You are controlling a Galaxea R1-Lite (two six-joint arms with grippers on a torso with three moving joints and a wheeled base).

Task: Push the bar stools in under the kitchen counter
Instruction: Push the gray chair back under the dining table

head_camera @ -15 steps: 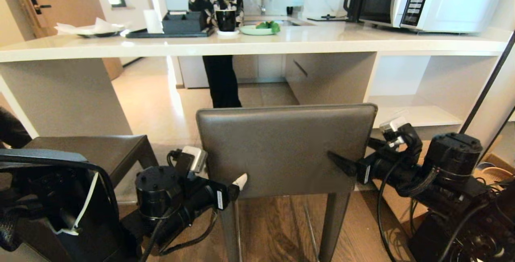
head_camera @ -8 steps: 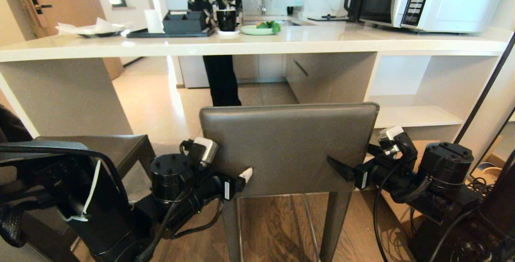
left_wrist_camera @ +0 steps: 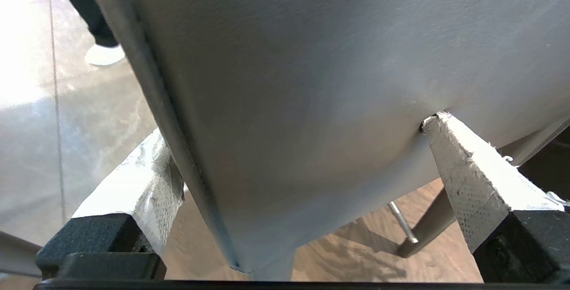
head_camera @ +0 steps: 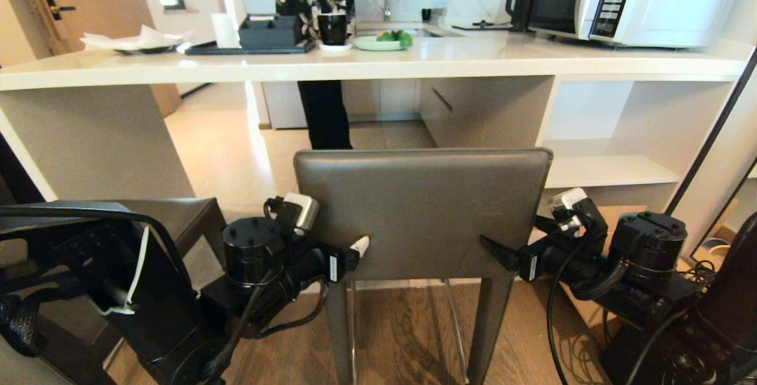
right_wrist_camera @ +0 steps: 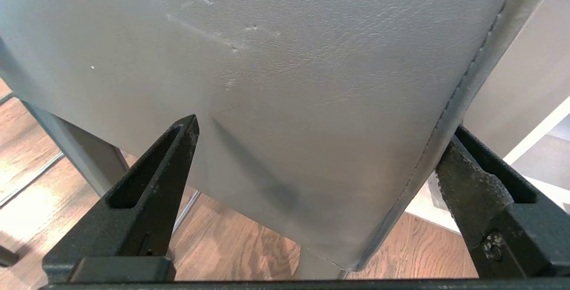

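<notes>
**Head view: both grippers braced on the stool back**

I press my spread-open left gripper [head_camera: 355,249] and right gripper [head_camera: 494,249] against the dark grey leather bar stool [head_camera: 423,210] at frame centre, straddling its lower corners so it pushes straight toward the white stone kitchen counter [head_camera: 378,65] above.

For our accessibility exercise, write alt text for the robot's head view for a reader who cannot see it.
Two open robot hands, left hand and right hand, press against the back of a dark grey bar stool facing a white kitchen counter. A second stool stands to the left, and a person stands behind the counter.
</notes>
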